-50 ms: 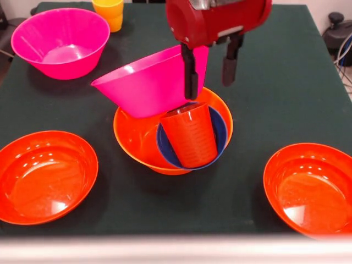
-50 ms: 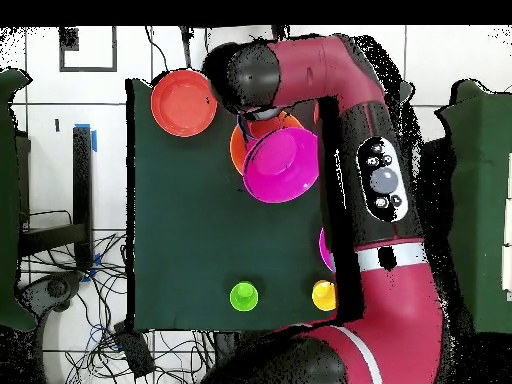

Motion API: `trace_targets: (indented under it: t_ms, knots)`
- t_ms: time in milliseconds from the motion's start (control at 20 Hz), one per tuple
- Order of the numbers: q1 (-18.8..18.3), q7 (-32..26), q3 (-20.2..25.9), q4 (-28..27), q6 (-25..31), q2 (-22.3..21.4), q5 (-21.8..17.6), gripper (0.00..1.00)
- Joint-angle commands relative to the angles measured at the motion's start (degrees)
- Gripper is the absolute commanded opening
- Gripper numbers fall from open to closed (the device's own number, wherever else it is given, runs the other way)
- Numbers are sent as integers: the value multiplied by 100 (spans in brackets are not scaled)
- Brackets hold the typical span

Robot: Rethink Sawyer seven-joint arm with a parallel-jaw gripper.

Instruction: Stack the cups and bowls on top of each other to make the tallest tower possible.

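Gripper [image 1: 210, 74] open at the rim of a large pink bowl [image 1: 148, 82], both fingers outside, bowl steeply tilted above the orange base bowl [image 1: 132, 137]. Below, blue bowl [image 1: 219, 132] and orange-red cup [image 1: 190, 135] leaning askew. Likely trouble: pink bowl knocking the cup over or sliding off crooked.

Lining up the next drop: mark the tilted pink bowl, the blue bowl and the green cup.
tilted pink bowl [image 1: 146, 88], front view, outer wall
blue bowl [image 1: 220, 132], front view, inner wall right of the cup
green cup [image 2: 244, 296], overhead view, its open top
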Motion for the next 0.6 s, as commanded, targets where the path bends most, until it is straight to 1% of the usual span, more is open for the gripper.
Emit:
trace_targets:
  t_ms: [50,150,250,500,600]
  knots:
    - [237,936,-611,-185,-312,723,-219,100]
    - [193,845,-634,-175,-460,819,-202,100]
    - [210,791,-699,-312,-490,965,-250,100]
    - [70,368,-693,-353,-360,1062,-97,100]
    - [32,228,-708,-384,-329,1103,-105,100]
